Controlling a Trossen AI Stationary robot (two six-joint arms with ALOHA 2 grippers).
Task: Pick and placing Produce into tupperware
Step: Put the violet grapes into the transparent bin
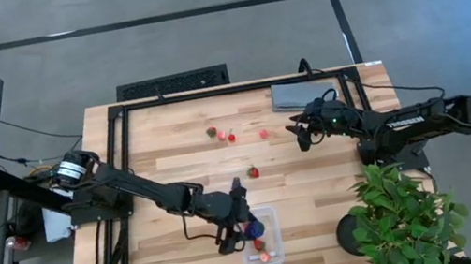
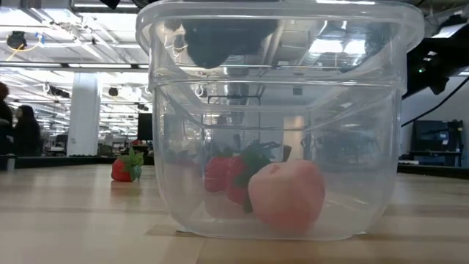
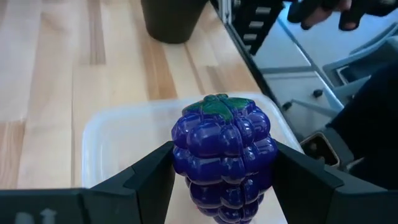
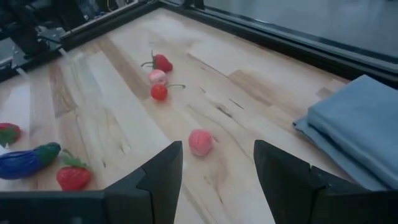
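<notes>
Purple grape cluster held between the two fingers of the left gripper, jaws closed onto its sides, directly over the open tupperware. Container sits on the table's near edge, right below the gripper; inside it a peach-pink fruit and a strawberry or two rest on the floor. Outward from there: one strawberry lies on the wood beyond the left gripper, a small group of red and pink pieces farther off toward the table's far side. Right gripper hovers with jaws parted and empty, a pink piece on the table just ahead of its fingers, grey cloth beside it. Risks, as judged: the grapes seem close to the container's far wall, so a release may catch the rim and bounce out; a drop from height could bounce off the fruit below; the light container could shift if a finger clips it.
</notes>
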